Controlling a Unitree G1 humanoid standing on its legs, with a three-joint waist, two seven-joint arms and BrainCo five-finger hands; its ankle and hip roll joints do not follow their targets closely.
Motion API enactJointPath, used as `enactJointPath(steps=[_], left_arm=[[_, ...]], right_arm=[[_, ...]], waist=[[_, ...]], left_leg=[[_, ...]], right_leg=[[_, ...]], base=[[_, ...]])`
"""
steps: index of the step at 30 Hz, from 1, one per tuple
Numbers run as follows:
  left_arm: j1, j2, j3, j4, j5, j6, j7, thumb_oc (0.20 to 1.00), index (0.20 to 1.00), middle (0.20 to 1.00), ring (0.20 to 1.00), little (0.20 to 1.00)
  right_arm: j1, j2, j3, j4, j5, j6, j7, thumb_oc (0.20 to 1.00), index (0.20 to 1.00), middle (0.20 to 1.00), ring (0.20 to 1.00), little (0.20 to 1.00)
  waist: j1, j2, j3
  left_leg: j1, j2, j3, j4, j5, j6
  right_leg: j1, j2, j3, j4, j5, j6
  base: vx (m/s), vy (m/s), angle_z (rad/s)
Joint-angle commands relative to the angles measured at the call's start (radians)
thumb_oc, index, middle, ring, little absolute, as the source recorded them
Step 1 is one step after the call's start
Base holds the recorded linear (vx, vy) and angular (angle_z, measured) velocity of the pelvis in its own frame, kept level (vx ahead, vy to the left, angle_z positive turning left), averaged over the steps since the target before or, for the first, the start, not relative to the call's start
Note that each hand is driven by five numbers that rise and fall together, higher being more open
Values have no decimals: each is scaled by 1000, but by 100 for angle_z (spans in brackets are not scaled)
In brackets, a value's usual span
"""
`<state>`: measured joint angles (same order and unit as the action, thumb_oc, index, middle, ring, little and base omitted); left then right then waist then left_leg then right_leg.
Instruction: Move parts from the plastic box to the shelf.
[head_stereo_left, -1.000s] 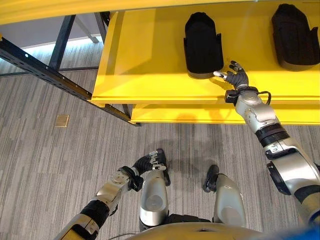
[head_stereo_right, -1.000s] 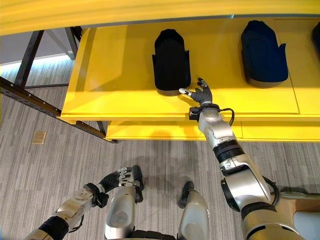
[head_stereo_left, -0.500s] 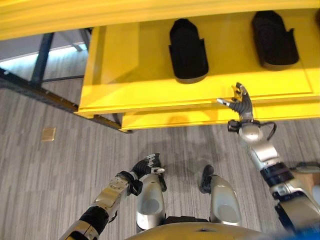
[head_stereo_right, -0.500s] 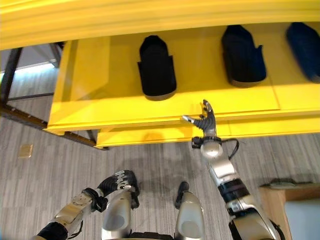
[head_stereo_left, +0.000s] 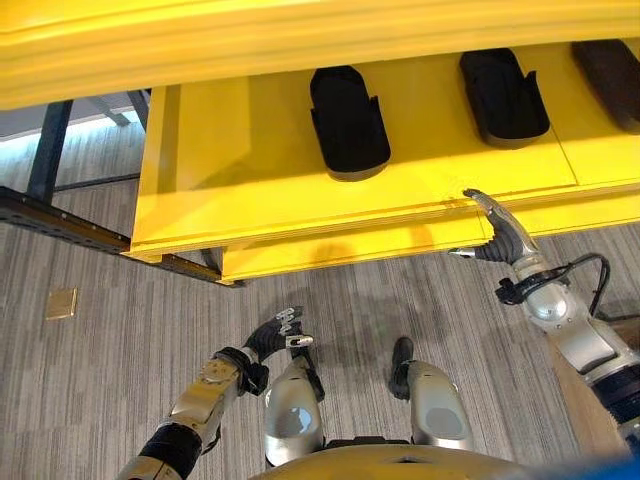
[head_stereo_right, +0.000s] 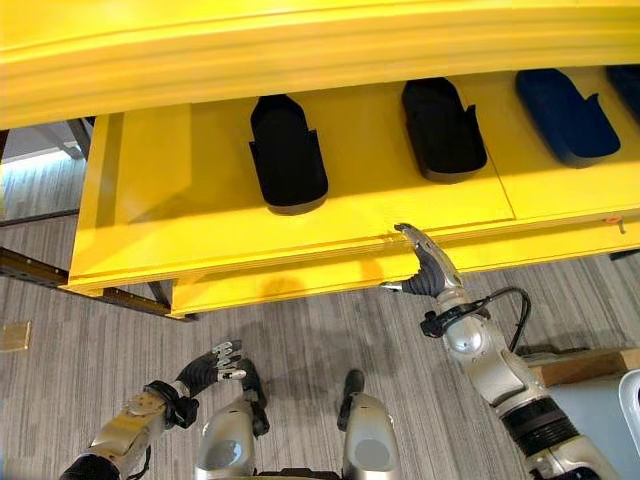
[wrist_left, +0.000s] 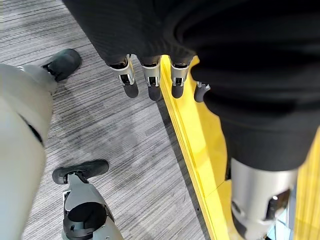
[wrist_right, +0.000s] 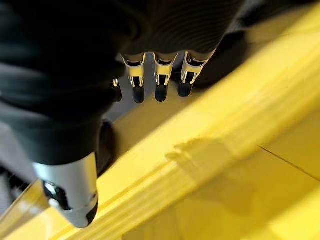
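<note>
The left hand (head_stereo_left: 272, 337) hangs low over the grey floor (head_stereo_left: 100, 380), fingers loosely extended and empty. On the yellow shelf (head_stereo_left: 250, 150) four dark parts lie in a row, well apart, each with its long axis running from the front edge toward the back. The left part (head_stereo_left: 347, 121) is nearest the front edge; the other parts lie further back. The right hand (head_stereo_left: 500, 235) hovers just off the front edge, fingers straight, thumb out, holding nothing.
</note>
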<state>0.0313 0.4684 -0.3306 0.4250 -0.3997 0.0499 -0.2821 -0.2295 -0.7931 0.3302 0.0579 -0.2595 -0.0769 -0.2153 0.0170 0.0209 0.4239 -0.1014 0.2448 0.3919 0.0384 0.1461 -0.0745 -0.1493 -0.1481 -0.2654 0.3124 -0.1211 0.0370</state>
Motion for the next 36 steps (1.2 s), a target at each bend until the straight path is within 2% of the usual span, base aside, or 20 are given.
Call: enactJointPath(steps=[1, 4, 11, 17, 19, 20, 21, 22, 25, 28, 36], left_arm=[[-20, 33, 2, -31, 30, -31, -30, 1000, 1000, 1000, 1000, 1000], [-34, 36, -6, -32, 32, -18, -31, 1000, 1000, 1000, 1000, 1000], [-46, 39, -10, -13, 42, -14, -52, 1000, 1000, 1000, 1000, 1000], [-45, 38, -18, -9, 52, -9, -54, 1000, 1000, 1000, 1000, 1000], [-48, 37, -20, -4, 53, -11, -55, 1000, 1000, 1000, 1000, 1000], [-50, 38, -26, -2, 48, -15, -50, 1000, 1000, 1000, 1000, 1000], [-52, 38, -26, -1, 45, -16, -49, 1000, 1000, 1000, 1000, 1000], [-52, 37, -25, -1, 48, -13, -50, 1000, 1000, 1000, 1000, 1000], [-52, 42, -30, -6, 47, -10, -50, 1000, 1000, 1000, 1000, 1000], [-50, 45, -32, -4, 54, -14, -52, 1000, 1000, 1000, 1000, 1000], [-48, 56, -38, -8, 56, -13, -54, 1000, 1000, 1000, 1000, 1000]], right_arm=[[-126, -19, 42, -37, -101, -75, -6, 1000, 1000, 1000, 1000, 1000], [-197, -40, 86, -54, -139, -86, 13, 1000, 1000, 1000, 1000, 1000], [-312, -60, 201, -81, -113, -60, 158, 1000, 1000, 1000, 1000, 1000], [-353, -40, 259, -47, -139, -24, 178, 1000, 1000, 1000, 1000, 1000], [-364, -38, 270, -37, -149, -29, 154, 1000, 1000, 1000, 1000, 1000], [-377, -35, 271, -29, -147, -52, 159, 1000, 1000, 1000, 1000, 1000], [-383, -37, 273, -40, -147, -97, 176, 1000, 1000, 1000, 1000, 1000], [-382, -39, 278, -58, -154, -111, 191, 1000, 1000, 1000, 1000, 1000], [-387, -49, 295, -77, -133, -133, 212, 1000, 1000, 1000, 1000, 1000], [-401, -66, 334, -92, -137, -156, 289, 1000, 1000, 1000, 1000, 1000], [-431, -87, 407, -48, -196, -123, 316, 1000, 1000, 1000, 1000, 1000]], waist=[[21, -18, -3], [34, -17, -5], [65, -14, -18], [81, -14, -18], [85, -13, -16], [86, -13, -12], [87, -12, -9], [89, -11, -8], [92, -12, -6], [97, -12, -5], [107, -14, -1]], left_leg=[[23, 2, -74, 73, -85, -24], [19, 0, -82, 74, -85, -26], [14, 0, -95, 71, -80, -28], [15, 0, -100, 72, -80, -28], [13, 0, -101, 72, -78, -28], [10, 1, -102, 73, -78, -29], [8, -1, -104, 73, -78, -29], [7, -2, -105, 75, -79, -29], [5, -2, -105, 81, -82, -28], [3, -2, -104, 88, -85, -28], [7, -2, -101, 90, -88, -29]], right_leg=[[40, -37, 4, -31, 23, 86], [44, -36, -1, -32, 21, 85], [51, -35, -20, -30, 19, 79], [54, -38, -32, -20, 14, 75], [53, -38, -34, -18, 13, 74], [51, -38, -36, -15, 12, 73], [48, -37, -35, -11, 11, 74], [46, -39, -36, -9, 11, 74], [45, -41, -38, -5, 9, 74], [46, -44, -43, 3, 5, 73], [47, -51, -51, 16, -2, 73]], base=[[-10, -28, 9], [1, -11, 6], [14, -6, 6], [25, 3, 11], [3, 0, 3], [0, 0, 0], [0, 0, 0], [0, 0, 0], [0, 0, 0], [0, 0, 0], [0, 0, 0]])
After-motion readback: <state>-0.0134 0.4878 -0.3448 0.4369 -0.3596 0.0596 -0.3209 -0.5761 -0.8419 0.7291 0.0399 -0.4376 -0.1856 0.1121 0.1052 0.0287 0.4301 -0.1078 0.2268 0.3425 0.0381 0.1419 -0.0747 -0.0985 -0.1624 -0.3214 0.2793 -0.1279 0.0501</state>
